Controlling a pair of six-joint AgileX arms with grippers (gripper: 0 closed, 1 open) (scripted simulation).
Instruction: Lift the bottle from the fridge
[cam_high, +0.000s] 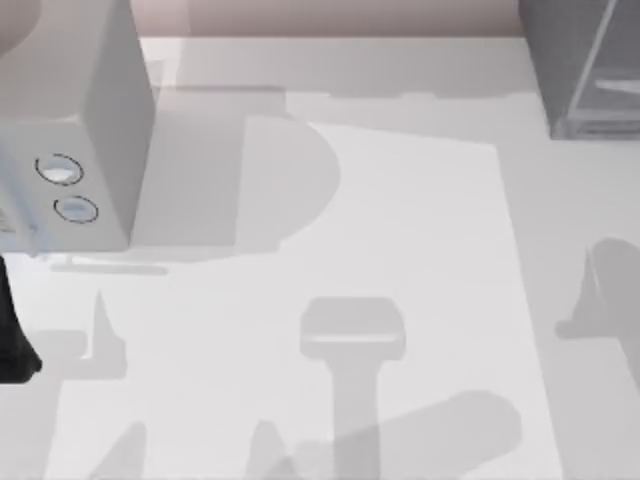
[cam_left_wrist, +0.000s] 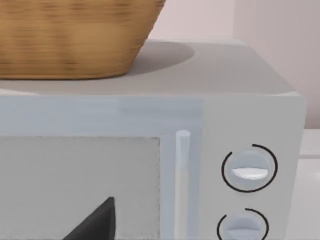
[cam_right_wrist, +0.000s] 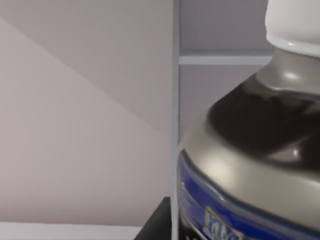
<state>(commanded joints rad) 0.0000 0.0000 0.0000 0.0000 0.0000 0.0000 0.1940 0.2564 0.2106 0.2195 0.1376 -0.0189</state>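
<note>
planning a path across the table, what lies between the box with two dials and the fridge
In the top view the table between the dial box at the left and the fridge at the far right is bare, crossed only by shadows.

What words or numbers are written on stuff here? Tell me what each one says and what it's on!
Bottle, blue label band: pale letters are there, but too blurred and cut off to read.
Light grey box with two round dials: no words or numbers by the dials, just dark arcs around them.
Woven basket on top of the box: no writing.
Fridge: no writing to be seen.
</note>
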